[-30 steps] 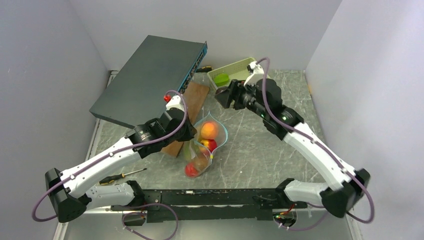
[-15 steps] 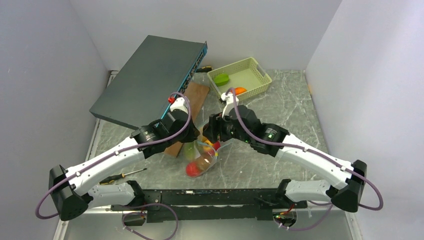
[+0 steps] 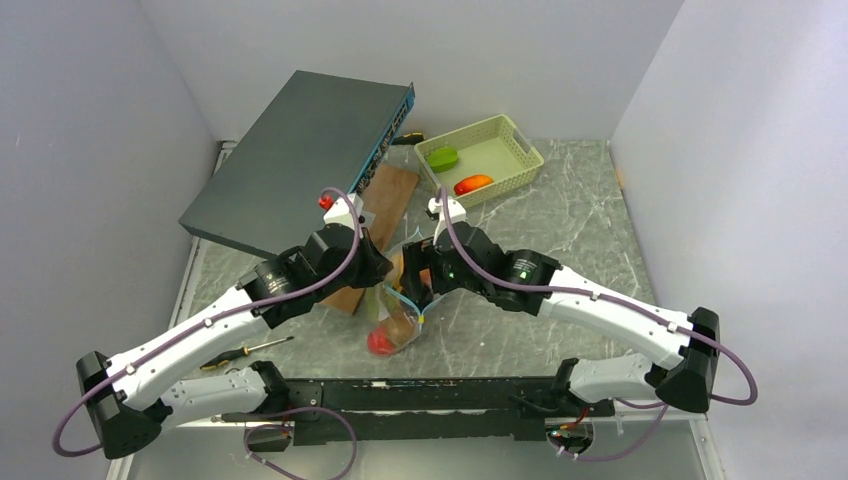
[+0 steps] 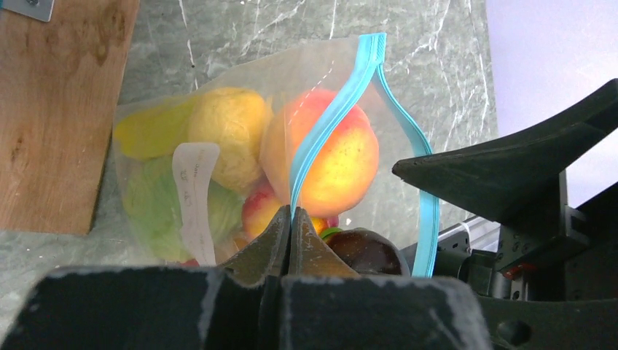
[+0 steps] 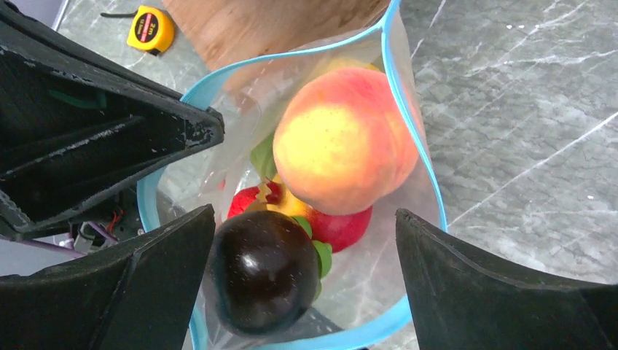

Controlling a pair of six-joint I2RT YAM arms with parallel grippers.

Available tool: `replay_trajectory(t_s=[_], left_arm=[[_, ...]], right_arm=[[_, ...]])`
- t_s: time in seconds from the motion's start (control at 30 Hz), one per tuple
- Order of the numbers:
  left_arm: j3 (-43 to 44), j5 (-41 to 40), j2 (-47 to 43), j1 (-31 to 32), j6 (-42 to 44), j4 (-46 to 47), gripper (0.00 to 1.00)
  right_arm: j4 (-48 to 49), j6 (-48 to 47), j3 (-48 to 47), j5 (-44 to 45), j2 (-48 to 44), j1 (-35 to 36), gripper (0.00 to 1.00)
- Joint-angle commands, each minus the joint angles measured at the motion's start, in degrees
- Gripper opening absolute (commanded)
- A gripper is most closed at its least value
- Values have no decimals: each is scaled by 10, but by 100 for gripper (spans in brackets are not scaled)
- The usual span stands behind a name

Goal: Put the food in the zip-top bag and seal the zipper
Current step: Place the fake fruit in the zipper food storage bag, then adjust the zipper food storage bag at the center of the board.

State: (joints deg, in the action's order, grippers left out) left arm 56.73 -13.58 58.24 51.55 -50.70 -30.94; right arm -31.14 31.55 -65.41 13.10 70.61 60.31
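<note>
My left claw point(image 4: 290, 219) pinches the thin teal zipper point(image 4: 331, 117) of the floppy clear bag point(image 4: 313, 73), which lies on the marbled table point(image 5: 510, 109) beside a wooden board point(image 4: 58, 109). My right claw point(image 5: 304, 215) is spread wide over the bag's mouth, above a smooth round peach point(image 5: 339, 142) and a glossy dark purple eggplant point(image 5: 262, 270).

We're in a robotics lab here, a boxed-in test cell with plain pale walls point(image 3: 480, 50) closing off three sides of a marble-patterned counter point(image 3: 560, 250). The left arm point(image 3: 190, 335) and right arm point(image 3: 620, 310) are bolted to a black rail point(image 3: 440, 395) along the near edge, and purple cables point(image 3: 752, 370) loop loose off them. There's bench clutter too: a flat dark network box point(image 3: 300, 150) with a row of ports sits tilted at the back, a screwdriver point(image 3: 245, 350) lies by the left base, and there's a yellow tape measure point(image 5: 151, 30) and a bare wooden board point(image 3: 385, 195).
</note>
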Motion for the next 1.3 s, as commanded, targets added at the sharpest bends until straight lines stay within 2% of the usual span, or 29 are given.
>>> replay_trajectory(t_s=[0.0,0.13,0.23,0.37,0.47,0.6,0.73,0.8,0.87,1.0,1.13,1.27], left_arm=[[13,-31,-16,-2,7,10,0],[5,-44,-19,-2,10,16,0],[35,-51,-15,-2,3,-24,0],[46,-59,-31,-2,-21,-67,0],[58,-99,-36,-2,-65,-108,0],[82,-118,-40,-2,-99,-151,0],[85,-133,-66,-2,-82,-122,0],[67,-138,-81,-2,-79,-102,0],[51,-149,-87,-2,-75,-84,0],[58,-163,-59,-2,-100,-128,0],[53,-139,-40,-2,-73,-93,0],[63,-135,-22,-2,-71,-100,0]], right_arm=[[-9,-16,-8,39,-50,7,97],[11,-9,-2,83,-94,5,99],[41,-21,-9,60,-100,6,99],[15,-18,-36,34,-91,8,99],[40,-6,0,22,-113,29,99],[72,-17,34,52,-139,60,99],[54,-80,38,72,-132,75,99],[14,-85,37,100,-136,87,99],[-18,-70,42,126,-151,94,99],[-69,44,41,108,-151,112,94],[-16,146,88,158,-146,213,91],[-27,181,62,246,-80,290,91]])
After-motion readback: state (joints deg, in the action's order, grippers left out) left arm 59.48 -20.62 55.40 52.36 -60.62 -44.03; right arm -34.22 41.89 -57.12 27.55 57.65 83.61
